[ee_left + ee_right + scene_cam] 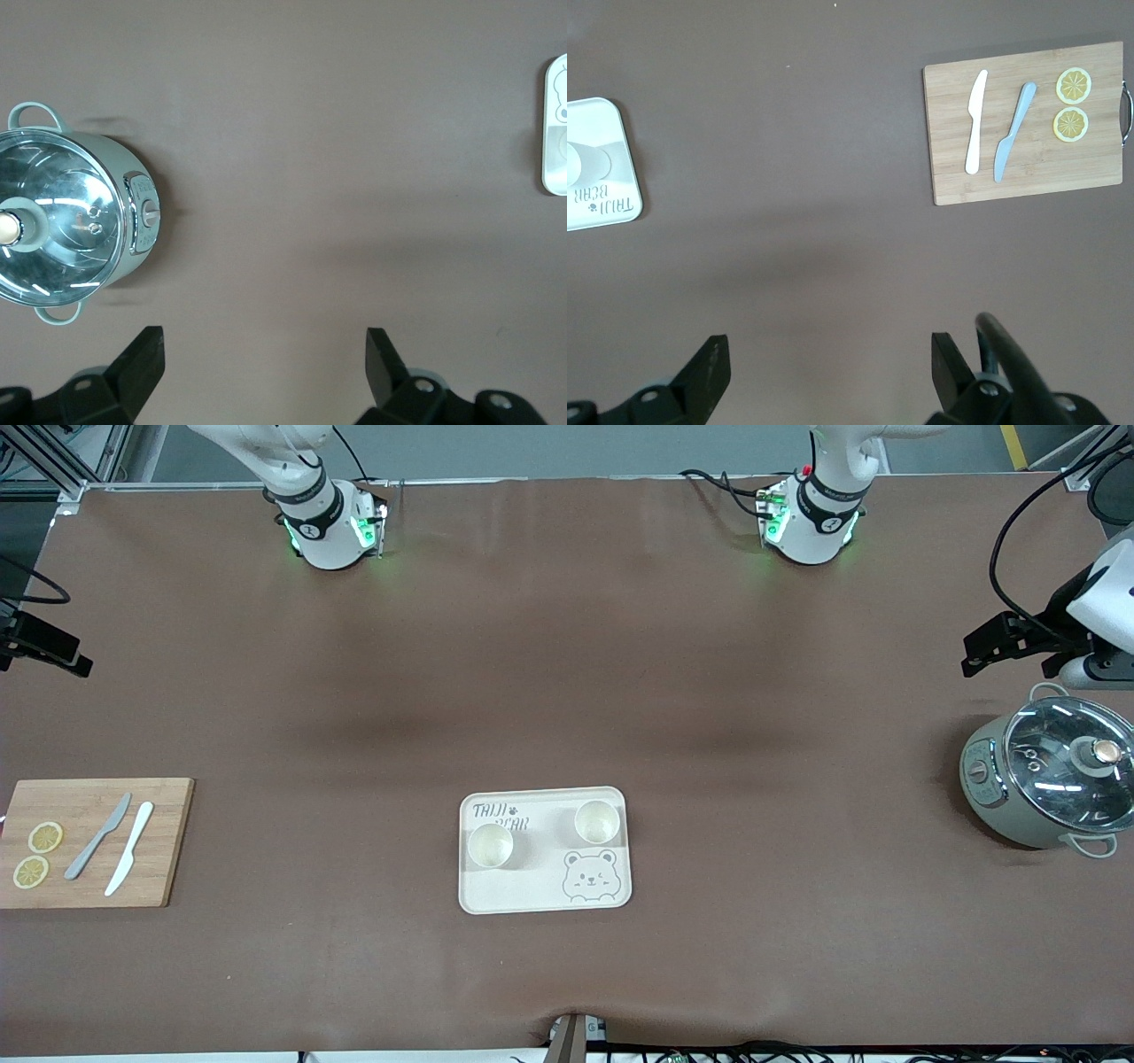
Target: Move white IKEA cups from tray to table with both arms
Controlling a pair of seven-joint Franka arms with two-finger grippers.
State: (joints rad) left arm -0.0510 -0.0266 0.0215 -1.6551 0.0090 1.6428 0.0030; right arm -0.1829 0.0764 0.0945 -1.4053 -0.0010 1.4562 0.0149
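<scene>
Both white IKEA cups (491,845) (596,822) upright on tray (540,895); left end effector (263,354) and right end effector (830,354) spread above bare table.

Place: robot lab, staged as a kitchen.
Rig: two arm bases (323,531) bolted to the table (567,691), green lights on, cables trailing.
Frame: aluminium strut (53,460) at a corner, grey floor past the edge.
Cover: one brown mat, smooth.
Props: board (93,841) with knives and lemon slices; pot (1050,784) with glass lid; tray (543,850).
</scene>
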